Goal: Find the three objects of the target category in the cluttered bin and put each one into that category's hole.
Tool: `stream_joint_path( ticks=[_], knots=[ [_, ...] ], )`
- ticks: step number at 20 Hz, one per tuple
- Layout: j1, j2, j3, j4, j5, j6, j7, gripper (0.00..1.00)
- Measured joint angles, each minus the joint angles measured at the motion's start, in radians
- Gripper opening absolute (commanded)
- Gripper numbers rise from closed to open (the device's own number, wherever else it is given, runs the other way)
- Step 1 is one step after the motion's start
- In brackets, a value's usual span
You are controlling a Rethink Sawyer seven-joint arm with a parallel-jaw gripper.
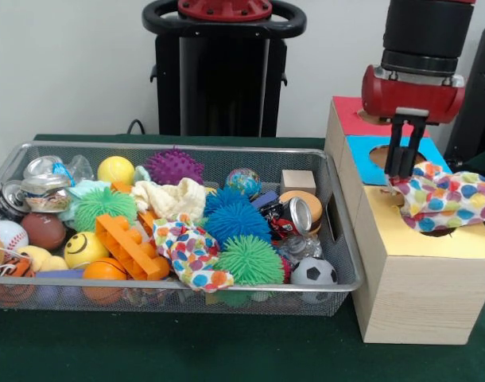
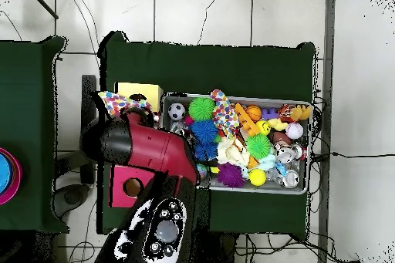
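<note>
My gripper point(image 1: 401, 177) hangs over the pale wooden box and is shut on the corner of a spotted cloth point(image 1: 449, 199). That cloth drapes across the hole with the yellow surround point(image 1: 397, 231) and mostly covers it. In the overhead view the cloth point(image 2: 122, 104) lies at the yellow end of the box, and the arm hides the gripper. A second spotted cloth point(image 1: 191, 253) lies crumpled at the front middle of the wire mesh bin point(image 1: 226, 285), also seen from overhead point(image 2: 224, 110). No other spotted cloth shows.
The blue-surrounded hole point(image 1: 379, 156) and the red surround point(image 1: 347, 111) lie behind the yellow one on the same box. The bin holds spiky balls, an orange brick point(image 1: 129, 245), a cream cloth point(image 1: 172, 197), cans, a soccer ball point(image 1: 313, 272) and other balls.
</note>
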Motion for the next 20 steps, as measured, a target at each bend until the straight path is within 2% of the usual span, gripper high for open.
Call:
stream_joint_path(
  ticks=[9, 18, 20],
  knots=[
    [-0.040, -0.012, 0.071, 0.046, 0.017, -0.013, 0.000, 0.00],
    [-0.133, -0.031, 0.227, 0.116, 0.029, -0.166, 0.000, 0.00],
    [-0.141, -0.032, 0.243, 0.122, 0.029, -0.188, 0.000, 0.00]
  ],
)
